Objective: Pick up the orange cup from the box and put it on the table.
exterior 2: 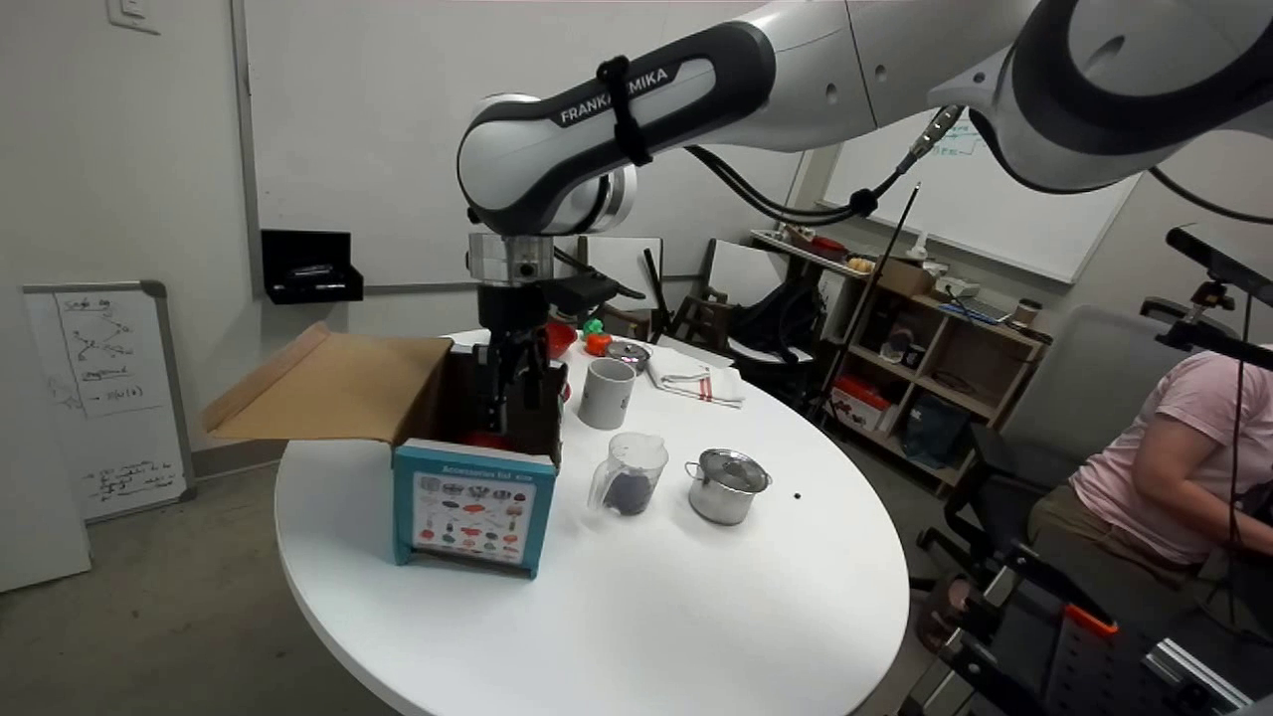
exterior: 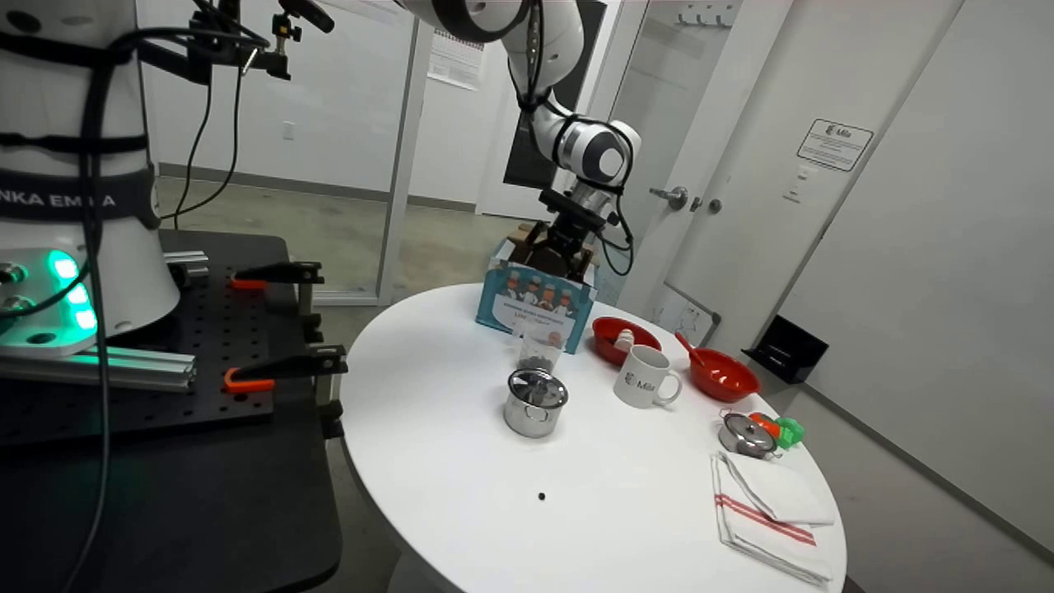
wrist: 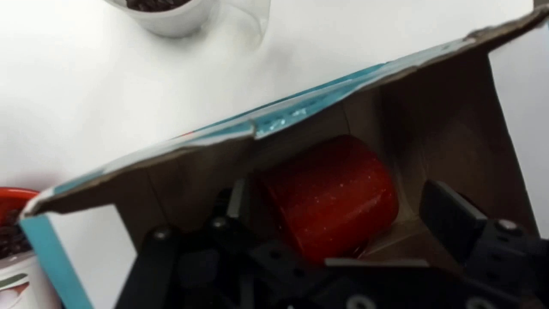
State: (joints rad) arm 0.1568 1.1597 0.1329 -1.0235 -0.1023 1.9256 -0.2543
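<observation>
The box [exterior 2: 473, 509] holds 1 orange cup [wrist: 336, 199], lying on its side.

Box [exterior 2: 472, 512]: rectangular, cardboard; blue printed sides, brown interior; upright, top open, a broad flap [exterior 2: 333, 383] spread outward. Orange cup [wrist: 336, 193]: rounded, glossy, showing deep red; lying on its side low inside the box, partly hidden in the wrist view. Table [exterior: 461, 486]: large, round, plain white top; directly beneath the box, which stands near the table's edge.
</observation>
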